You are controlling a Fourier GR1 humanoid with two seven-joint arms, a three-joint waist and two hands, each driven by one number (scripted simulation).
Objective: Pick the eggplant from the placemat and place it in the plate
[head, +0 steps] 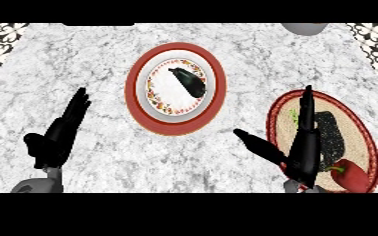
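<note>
The eggplant (189, 81) already lies in the plate (175, 125) at upper centre, and the right hand (304, 145), released with straight fingers, hovers over the placemat (353, 125) at right, so little seems left.

Left hand (57, 136) is being held open at lower left, fingers straight and angled up-right, thumb out to the left. Right hand (304, 145) is being held open at lower right, fingers pointing straight up, thumb splayed up-left. Nothing is being gripped by either.
</note>
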